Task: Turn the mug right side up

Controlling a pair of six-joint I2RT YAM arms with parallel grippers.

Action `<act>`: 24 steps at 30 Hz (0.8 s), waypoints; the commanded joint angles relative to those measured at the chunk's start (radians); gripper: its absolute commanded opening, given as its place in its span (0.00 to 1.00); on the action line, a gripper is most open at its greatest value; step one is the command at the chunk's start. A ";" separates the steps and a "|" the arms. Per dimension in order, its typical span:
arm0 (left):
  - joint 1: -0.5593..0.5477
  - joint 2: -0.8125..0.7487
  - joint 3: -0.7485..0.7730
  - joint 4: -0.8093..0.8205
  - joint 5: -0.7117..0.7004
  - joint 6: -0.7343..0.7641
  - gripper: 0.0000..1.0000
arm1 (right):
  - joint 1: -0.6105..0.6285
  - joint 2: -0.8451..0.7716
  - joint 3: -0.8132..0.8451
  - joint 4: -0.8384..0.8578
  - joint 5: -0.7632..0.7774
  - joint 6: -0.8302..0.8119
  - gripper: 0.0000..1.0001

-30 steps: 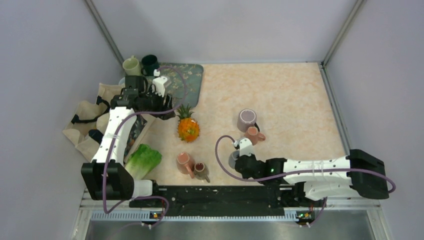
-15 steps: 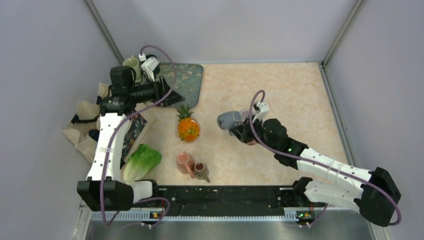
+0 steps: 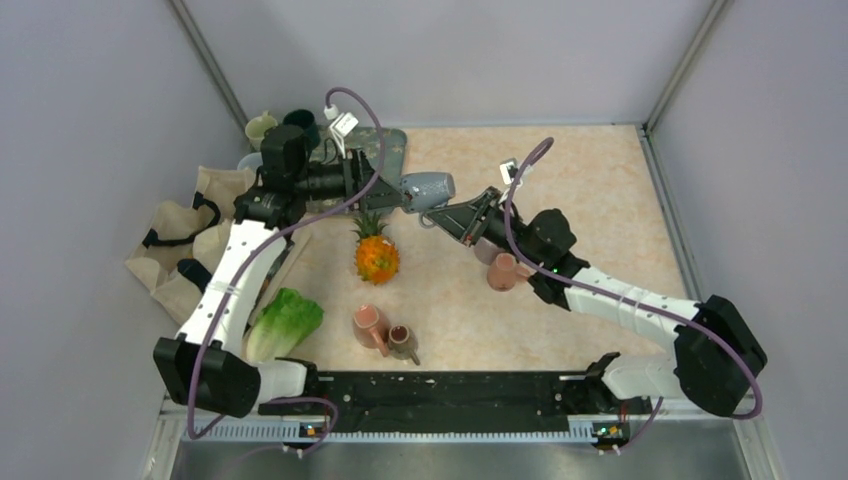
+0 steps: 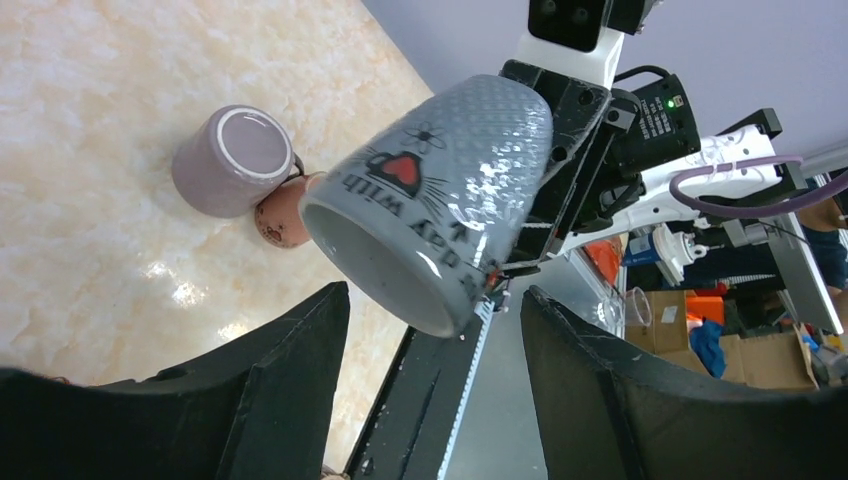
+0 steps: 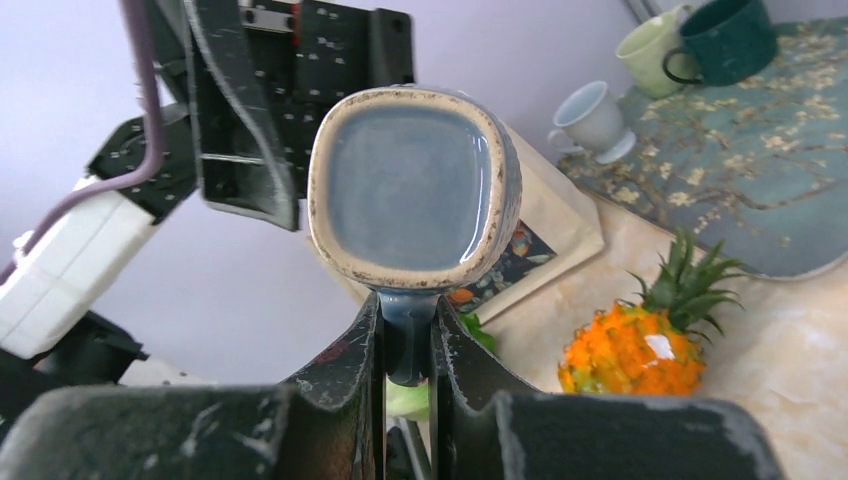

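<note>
A grey mug (image 3: 428, 188) with a red heart and black lettering hangs on its side in mid-air. My right gripper (image 3: 445, 207) is shut on its handle. In the right wrist view the mug's base (image 5: 410, 185) faces the camera, with the handle pinched by the gripper (image 5: 407, 310). In the left wrist view the mug's open mouth (image 4: 440, 200) points at my left gripper (image 4: 432, 295). That gripper is open, with the rim just in front of its spread fingers. The left gripper (image 3: 385, 195) faces the mug from the left.
An upside-down mauve mug (image 4: 235, 160) and a small pink mug (image 3: 505, 270) sit under the right arm. A pineapple (image 3: 376, 255), lettuce (image 3: 285, 322) and two small cups (image 3: 385, 332) lie nearer the front. A patterned mat (image 5: 760, 170) with green mugs (image 3: 262, 128) and a tote bag (image 3: 185, 235) are at the left.
My right arm has lifted the grey mug from low near the front up and left into mid-air. My left arm has swung right from the mat to face it.
</note>
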 commanded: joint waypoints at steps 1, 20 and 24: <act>-0.044 0.023 0.022 0.106 -0.002 -0.036 0.67 | -0.008 0.013 0.069 0.197 -0.064 0.054 0.00; -0.082 0.066 0.087 0.044 -0.124 0.032 0.00 | -0.008 0.204 0.102 0.129 -0.058 0.120 0.38; -0.076 0.098 0.194 -0.232 -0.520 0.423 0.00 | -0.008 0.197 0.126 -0.105 -0.001 0.008 0.69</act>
